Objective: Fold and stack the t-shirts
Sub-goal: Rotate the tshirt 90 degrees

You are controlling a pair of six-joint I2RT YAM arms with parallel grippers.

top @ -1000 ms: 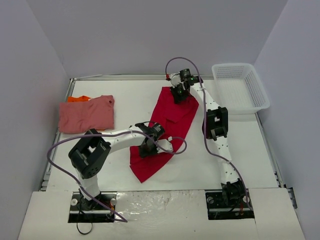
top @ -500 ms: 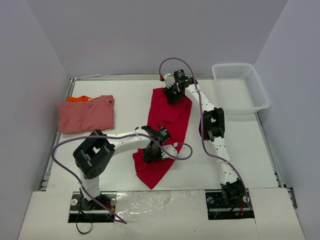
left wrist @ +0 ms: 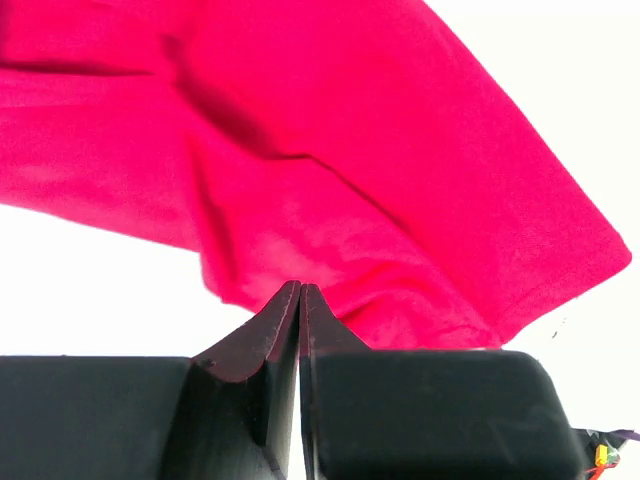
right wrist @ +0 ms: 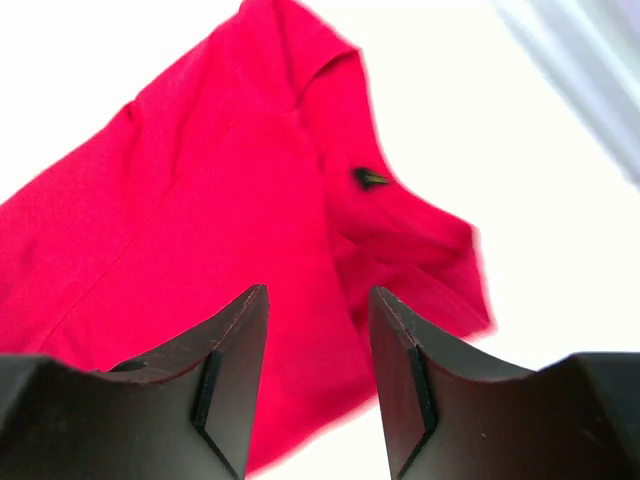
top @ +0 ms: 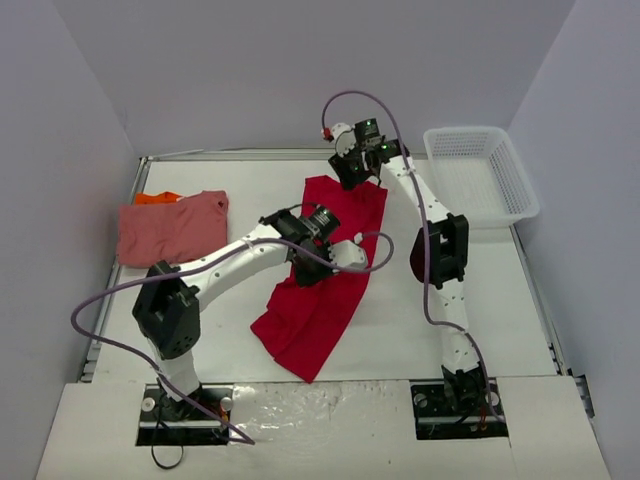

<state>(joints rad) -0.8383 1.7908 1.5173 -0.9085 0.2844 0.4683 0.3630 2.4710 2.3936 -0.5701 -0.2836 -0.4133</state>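
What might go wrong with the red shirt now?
1. The left claw pinches only a small bit of the red shirt, so the cloth might slip out.
2. The right claw is open and holds nothing, so the shirt's far end may bunch up if pulled.
3. The purple cable hangs over the shirt and might snag it.

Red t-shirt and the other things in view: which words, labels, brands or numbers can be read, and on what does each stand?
No text can be read in any view.
Red t-shirt: one small dark label on the cloth, too small and blurred to read.
Pink t-shirt: no writing visible.
Basket: no writing visible.
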